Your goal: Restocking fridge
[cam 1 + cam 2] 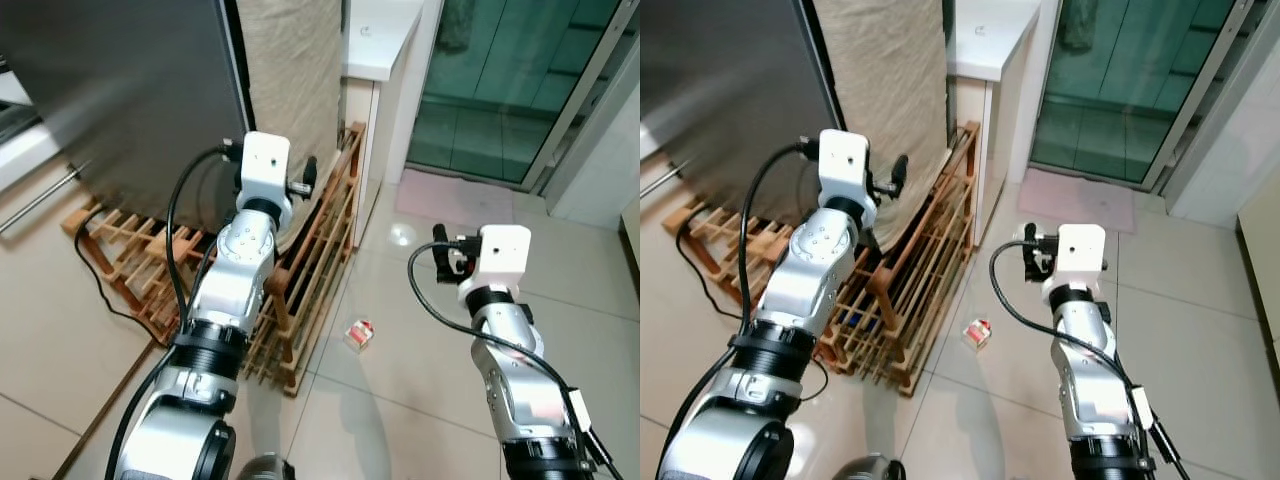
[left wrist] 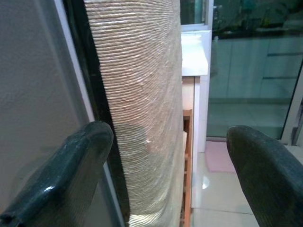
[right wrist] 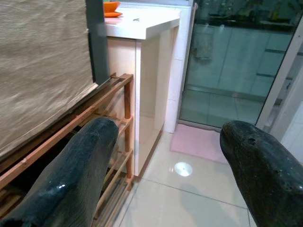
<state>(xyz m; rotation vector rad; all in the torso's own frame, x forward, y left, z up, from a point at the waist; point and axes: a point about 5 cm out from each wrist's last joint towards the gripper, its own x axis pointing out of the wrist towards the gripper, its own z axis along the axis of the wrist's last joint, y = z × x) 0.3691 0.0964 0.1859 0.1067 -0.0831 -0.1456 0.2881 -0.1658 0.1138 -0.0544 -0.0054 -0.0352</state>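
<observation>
The grey fridge (image 1: 130,90) stands at the upper left with its door shut. My left gripper (image 1: 308,178) is raised beside the fridge's right edge, open and empty. In the left wrist view its fingers (image 2: 71,165) straddle the dark gap between the fridge side (image 2: 38,94) and a beige woven cloth (image 2: 142,85). My right gripper (image 1: 441,250) is held out over the tiled floor, open and empty, facing the wooden rack (image 3: 71,127) and white cabinet (image 3: 142,71). A small red and white carton (image 1: 359,334) lies on the floor between the two arms.
A low wooden slatted rack (image 1: 310,280) lies on the floor against the fridge and cloth, with a black cable (image 1: 100,280) across it. A white counter (image 1: 380,40) stands behind. A glass door (image 1: 500,90) and a pink mat (image 1: 455,195) are at the far right.
</observation>
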